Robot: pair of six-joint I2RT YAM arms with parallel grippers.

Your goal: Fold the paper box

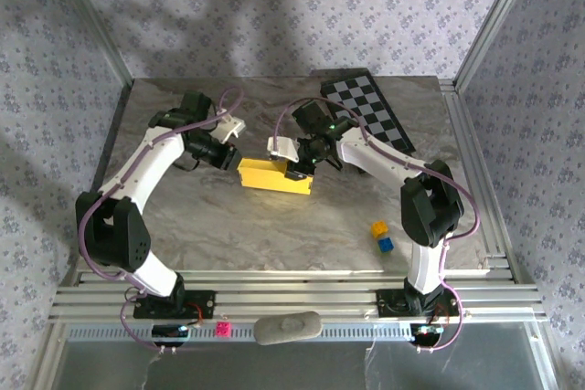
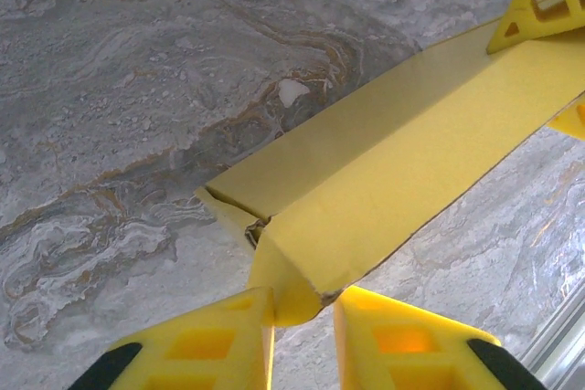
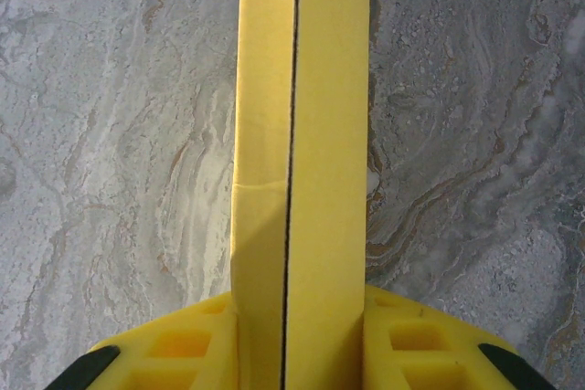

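The paper box is a long, flat yellow carton held above mid-table, and both arms meet at it. My left gripper is at its left end. In the left wrist view the rounded end flap sits between the yellow fingers, pressed against the left one and touching the right one at its corner. My left gripper is closing on that flap. My right gripper holds the right end. In the right wrist view the paper box runs straight away, clamped between both fingers of my right gripper.
A black-and-white chequered board lies at the back right. A small yellow cube and a blue cube sit at the front right near the right arm's base. Metal frame posts border the marbled table.
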